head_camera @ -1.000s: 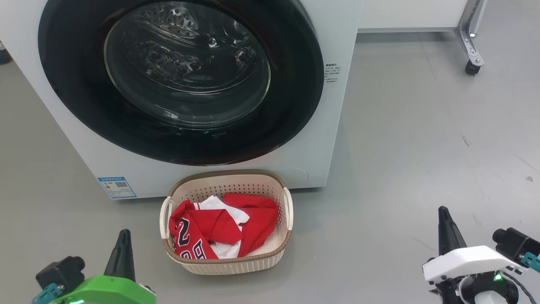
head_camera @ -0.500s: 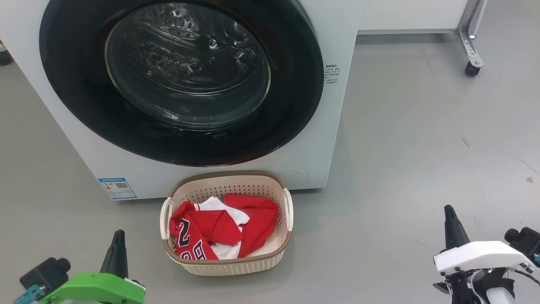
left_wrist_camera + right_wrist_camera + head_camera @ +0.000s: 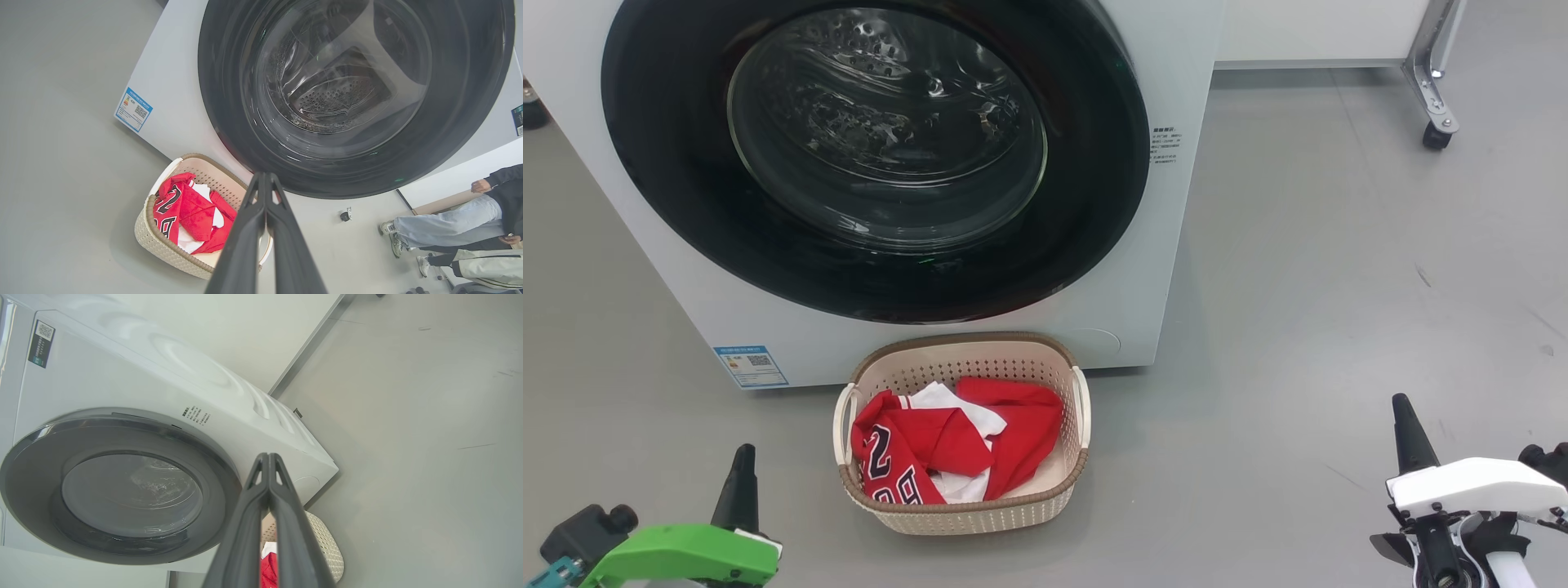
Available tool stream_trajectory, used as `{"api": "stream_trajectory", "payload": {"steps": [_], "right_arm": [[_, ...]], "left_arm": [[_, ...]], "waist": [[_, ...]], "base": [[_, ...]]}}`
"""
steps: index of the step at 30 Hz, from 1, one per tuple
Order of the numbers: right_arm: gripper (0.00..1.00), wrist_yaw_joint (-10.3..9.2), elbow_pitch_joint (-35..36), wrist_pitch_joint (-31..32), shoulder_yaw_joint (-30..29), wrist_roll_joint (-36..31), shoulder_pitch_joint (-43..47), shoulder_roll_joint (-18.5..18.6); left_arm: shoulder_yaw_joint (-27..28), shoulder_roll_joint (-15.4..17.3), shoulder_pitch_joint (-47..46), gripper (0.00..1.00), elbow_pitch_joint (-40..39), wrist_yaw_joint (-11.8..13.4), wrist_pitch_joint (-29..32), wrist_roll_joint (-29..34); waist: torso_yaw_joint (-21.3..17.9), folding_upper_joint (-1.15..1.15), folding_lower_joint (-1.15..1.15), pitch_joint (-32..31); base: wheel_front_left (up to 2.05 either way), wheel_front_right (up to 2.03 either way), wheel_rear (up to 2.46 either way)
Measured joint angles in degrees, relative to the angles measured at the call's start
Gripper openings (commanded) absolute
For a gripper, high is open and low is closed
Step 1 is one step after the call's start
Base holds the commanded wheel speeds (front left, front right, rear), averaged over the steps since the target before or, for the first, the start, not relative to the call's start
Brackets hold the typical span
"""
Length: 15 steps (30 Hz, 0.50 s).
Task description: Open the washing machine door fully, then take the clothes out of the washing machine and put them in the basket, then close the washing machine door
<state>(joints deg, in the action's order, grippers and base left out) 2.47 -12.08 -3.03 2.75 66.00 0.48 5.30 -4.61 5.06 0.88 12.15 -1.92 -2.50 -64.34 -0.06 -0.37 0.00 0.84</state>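
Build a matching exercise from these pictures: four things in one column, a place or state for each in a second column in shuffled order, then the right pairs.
Things
1. washing machine door
2. clothes
3. basket
4. left gripper

Places and states
A. lying bunched up inside the basket
B. fingers pressed together, holding nothing
C. closed against the front of the washing machine
D. standing on the floor right in front of the machine

Pairs: 1-C, 2-A, 3-D, 4-B
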Motion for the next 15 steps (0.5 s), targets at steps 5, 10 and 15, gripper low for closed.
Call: {"api": "stream_trajectory", "payload": {"steps": [5,10,15], "right_arm": [[0.0,0.49,-0.5,1.2,-1.0,4.1,-0.4,-0.1],[0.0,0.99,-0.9,1.8,-2.0,7.6,-0.8,-0.3],[0.0,1.58,-1.3,2.8,-2.8,11.0,-1.3,-0.4]], "left_arm": [[0.9,-0.1,-0.9,0.0,0.4,-0.8,1.2,-4.5],[1.7,-0.2,-1.2,0.0,0.7,-1.5,1.9,-7.9],[2.6,-0.4,-1.4,0.0,1.2,-1.9,2.5,-11.5]], "waist": [[0.0,0.0,0.0,-0.1],[0.0,0.0,0.0,-0.2],[0.0,0.0,0.0,-0.3]], "base": [[0.0,0.0,0.0],[0.0,0.0,0.0],[0.0,0.0,0.0]]}}
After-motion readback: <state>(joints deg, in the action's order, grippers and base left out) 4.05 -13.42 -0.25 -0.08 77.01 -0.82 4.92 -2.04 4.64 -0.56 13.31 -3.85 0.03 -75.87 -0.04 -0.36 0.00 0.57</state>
